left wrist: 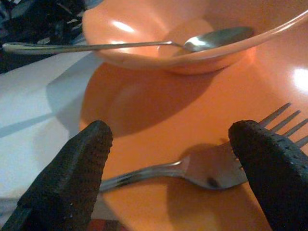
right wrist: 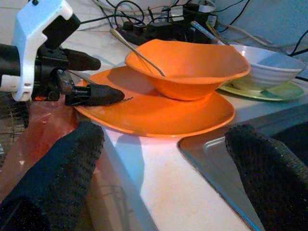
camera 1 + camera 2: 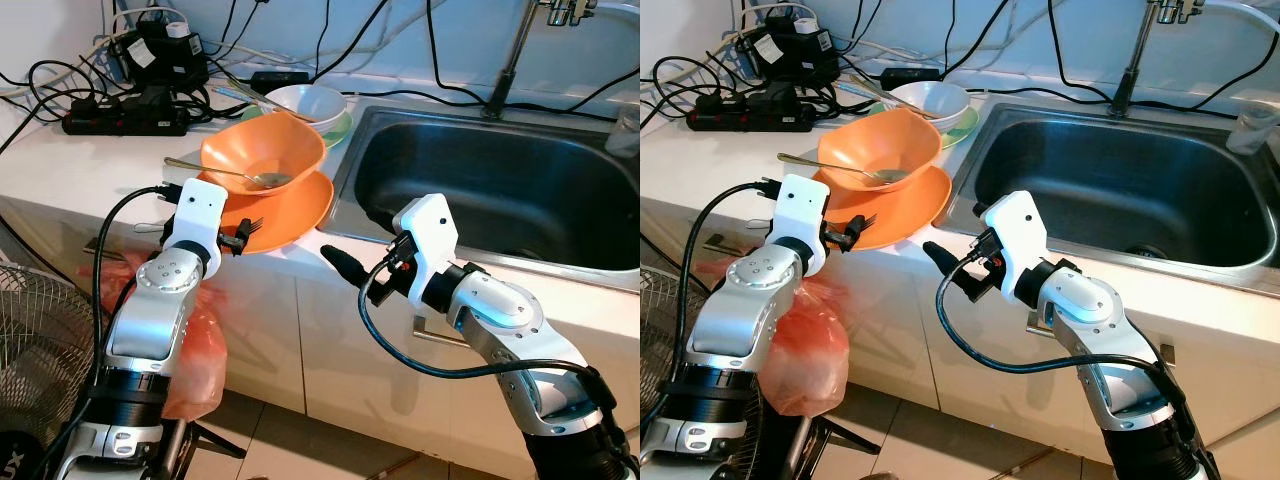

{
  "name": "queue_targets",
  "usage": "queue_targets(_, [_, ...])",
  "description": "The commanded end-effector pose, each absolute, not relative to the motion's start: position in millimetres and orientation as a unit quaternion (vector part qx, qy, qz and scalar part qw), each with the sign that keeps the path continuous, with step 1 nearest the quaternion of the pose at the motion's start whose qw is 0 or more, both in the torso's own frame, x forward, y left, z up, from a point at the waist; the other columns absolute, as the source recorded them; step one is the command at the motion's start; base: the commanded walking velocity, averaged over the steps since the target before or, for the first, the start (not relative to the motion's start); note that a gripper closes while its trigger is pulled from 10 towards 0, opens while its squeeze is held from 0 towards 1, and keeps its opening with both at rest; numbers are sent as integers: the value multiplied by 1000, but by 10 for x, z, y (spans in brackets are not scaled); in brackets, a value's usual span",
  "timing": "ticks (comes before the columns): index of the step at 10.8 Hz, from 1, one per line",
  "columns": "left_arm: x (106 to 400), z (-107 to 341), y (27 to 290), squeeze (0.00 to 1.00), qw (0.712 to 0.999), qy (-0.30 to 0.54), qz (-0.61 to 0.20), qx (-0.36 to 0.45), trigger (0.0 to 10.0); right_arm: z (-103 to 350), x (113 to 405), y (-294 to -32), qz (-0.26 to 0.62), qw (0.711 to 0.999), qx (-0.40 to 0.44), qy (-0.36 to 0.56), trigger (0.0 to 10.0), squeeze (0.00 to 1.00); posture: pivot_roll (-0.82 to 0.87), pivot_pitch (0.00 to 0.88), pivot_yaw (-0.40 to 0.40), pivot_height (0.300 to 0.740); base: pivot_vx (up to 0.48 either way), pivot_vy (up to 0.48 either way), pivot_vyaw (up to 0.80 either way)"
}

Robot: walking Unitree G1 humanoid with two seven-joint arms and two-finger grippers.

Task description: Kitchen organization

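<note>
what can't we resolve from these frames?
- Fork: handle end runs behind the left gripper's finger in the left wrist view.
- Orange plate: its middle sits under the orange bowl in both eye views.
- White bowl: contents too small to tell.
- Sink: right side cut by the frame edge.
- Tap: spout cut off at the top edge.

orange bowl (image 3: 264,150), orange plate (image 3: 290,212), white bowl (image 3: 306,101)

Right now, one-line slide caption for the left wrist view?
Open left gripper straddles a fork on the orange plate, spoon resting in the orange bowl.
</note>
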State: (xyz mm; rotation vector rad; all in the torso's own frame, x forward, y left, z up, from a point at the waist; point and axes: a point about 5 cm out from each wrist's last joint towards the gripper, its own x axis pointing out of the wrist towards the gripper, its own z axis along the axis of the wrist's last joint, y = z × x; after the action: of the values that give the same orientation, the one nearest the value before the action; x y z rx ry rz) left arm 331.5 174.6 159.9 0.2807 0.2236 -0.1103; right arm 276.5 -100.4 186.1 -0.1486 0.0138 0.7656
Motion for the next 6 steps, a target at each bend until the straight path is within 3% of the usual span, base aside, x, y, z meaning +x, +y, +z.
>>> queue_targets(1, [3283,1426,1711,0,976,146,-74,143,10000,1913,2746,-1007,369,926,-79,-9,10000,0,9,0,58,740,0,0,0])
queue_targets(6, [3320,1382,1464,0,970,131,-132,156,10000,1918,2728,-1015,362,929,-79,-9,10000,0,-12,0,72,740,0,0,0])
